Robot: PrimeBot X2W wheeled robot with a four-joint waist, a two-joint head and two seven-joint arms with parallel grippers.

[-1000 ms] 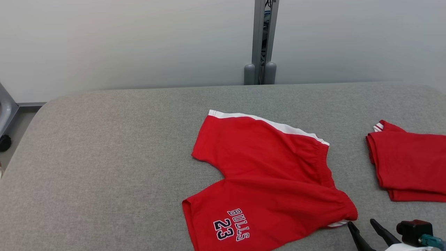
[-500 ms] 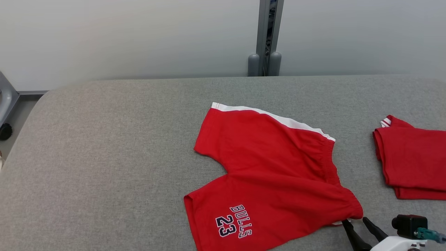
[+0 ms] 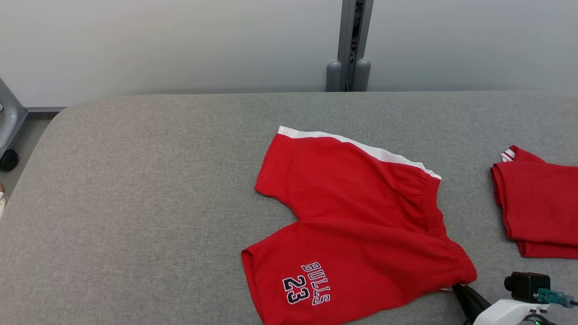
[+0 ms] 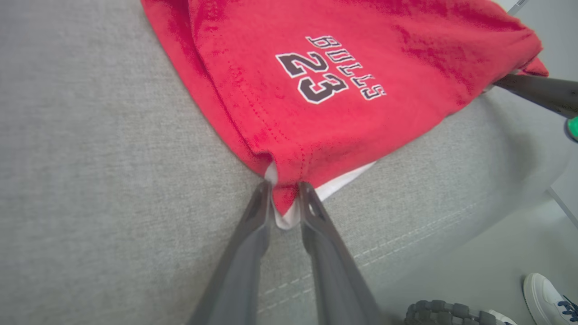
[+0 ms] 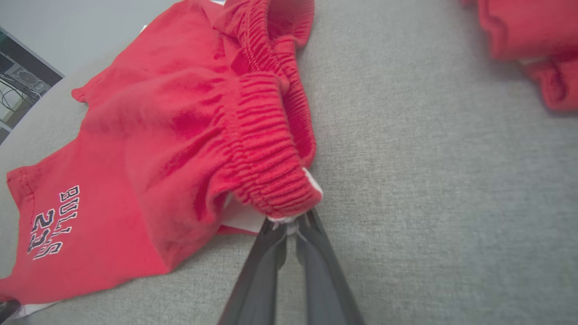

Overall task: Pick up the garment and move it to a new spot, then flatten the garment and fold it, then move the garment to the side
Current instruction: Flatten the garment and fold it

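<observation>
Wrist views show the left hand (image 4: 285, 201) grasping the shorts (image 3: 352, 212) at a hem (image 4: 293, 169) and the right hand (image 5: 291, 225), open moments ago, clenched on their waistband (image 5: 266, 158); lifting can follow.

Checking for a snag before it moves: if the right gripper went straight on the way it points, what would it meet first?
The red shorts: the right gripper is closed on the corner of their elastic waistband, so it would push straight into that gathered band; beyond it, probably more shorts fabric.
</observation>
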